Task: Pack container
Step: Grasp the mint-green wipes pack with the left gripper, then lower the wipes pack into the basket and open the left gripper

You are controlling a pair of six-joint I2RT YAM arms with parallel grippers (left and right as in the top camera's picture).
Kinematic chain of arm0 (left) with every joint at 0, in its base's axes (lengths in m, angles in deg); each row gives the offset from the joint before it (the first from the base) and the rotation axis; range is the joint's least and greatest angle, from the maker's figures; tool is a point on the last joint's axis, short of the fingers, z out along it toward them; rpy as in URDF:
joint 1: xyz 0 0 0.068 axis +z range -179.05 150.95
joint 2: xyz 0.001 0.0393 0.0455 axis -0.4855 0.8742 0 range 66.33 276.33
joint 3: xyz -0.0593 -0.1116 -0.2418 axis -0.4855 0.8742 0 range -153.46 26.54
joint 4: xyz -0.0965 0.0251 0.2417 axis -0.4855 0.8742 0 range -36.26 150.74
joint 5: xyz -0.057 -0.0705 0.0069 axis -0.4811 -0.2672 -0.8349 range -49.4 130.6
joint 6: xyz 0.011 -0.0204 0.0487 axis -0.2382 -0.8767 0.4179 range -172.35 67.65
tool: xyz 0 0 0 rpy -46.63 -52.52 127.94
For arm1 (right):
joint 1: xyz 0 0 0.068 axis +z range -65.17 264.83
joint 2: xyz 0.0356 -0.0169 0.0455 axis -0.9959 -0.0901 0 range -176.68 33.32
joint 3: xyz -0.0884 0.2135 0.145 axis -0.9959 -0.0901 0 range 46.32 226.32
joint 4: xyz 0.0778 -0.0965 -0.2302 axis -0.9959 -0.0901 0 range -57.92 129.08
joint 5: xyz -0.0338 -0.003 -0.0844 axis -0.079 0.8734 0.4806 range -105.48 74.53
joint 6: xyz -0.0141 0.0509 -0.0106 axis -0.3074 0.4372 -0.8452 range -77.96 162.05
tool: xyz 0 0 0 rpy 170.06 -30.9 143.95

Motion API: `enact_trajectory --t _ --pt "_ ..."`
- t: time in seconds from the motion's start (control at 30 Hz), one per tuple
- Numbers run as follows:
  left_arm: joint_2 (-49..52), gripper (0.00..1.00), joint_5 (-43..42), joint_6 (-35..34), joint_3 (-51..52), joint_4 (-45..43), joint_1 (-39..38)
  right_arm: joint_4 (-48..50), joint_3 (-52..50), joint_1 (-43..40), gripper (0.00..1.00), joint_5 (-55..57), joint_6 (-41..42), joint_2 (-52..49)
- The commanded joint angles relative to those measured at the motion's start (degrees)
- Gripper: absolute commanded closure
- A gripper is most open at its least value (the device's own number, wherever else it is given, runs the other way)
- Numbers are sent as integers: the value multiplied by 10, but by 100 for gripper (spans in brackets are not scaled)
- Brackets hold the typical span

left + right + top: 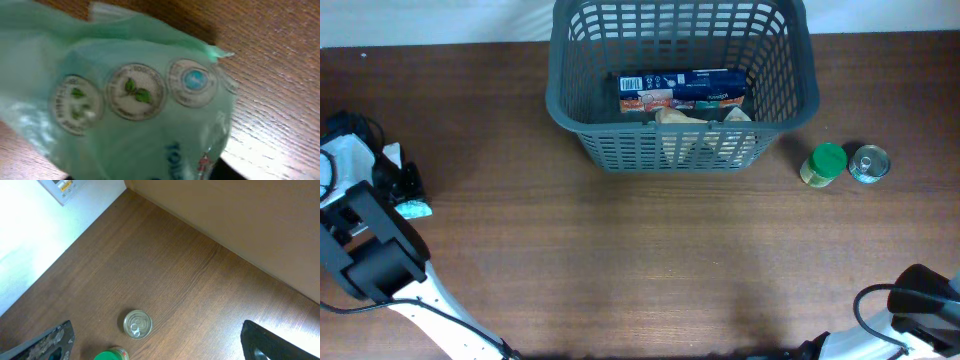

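The container, a dark grey lattice basket (790,95), stands at the back centre and holds a blue and white box (682,89) and pale packets (705,125). A soft green plastic packet (135,100) with round printed badges fills the left wrist view; it also shows at the far left in the overhead view (414,208). My left gripper (404,186) is right over it, and only dark fingertip corners show, closing on either side of the packet. My right gripper (157,345) is open and empty at the front right. A tin can (869,163) and a green-lidded jar (825,164) stand right of the basket.
The can (137,324) and the jar (111,355) show in the right wrist view on brown wood, with a pale wall and a white surface beyond the table edge. Black cable and white housing (345,150) are part of my left arm.
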Motion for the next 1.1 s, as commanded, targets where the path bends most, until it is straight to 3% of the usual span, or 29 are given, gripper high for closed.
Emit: enact_trajectory --t 0.0,0.13,0.3,0.4,0.5,0.6,0.67,0.87,0.93,1.07 --pt "10 98 -20 4 -1 12 4 0 0 0 1 7 5 -3" --pt "6 98 -21 3 -67 77 -3 0 0 0 1 7 5 -3" --pt "-11 98 -52 3 -322 211 -51 0 0 0 1 7 5 -3" --pt "-20 98 -128 3 -503 277 -106 0 0 0 1 7 5 -3" --pt "-34 98 -155 10 -612 286 -173 0 0 0 1 7 5 -3" --pt "-47 98 -155 86 -687 277 -270 0 0 0 1 7 5 -3" --pt "-47 98 -156 142 -713 266 -334 0 0 0 1 7 5 -3" --pt "-41 98 -148 443 -704 207 -540 0 0 0 1 7 5 -3" --pt "-34 98 -117 488 -673 172 -583 0 0 0 1 7 5 -3" --pt "-2 98 -101 485 -584 129 -612 0 0 0 1 7 5 -3"
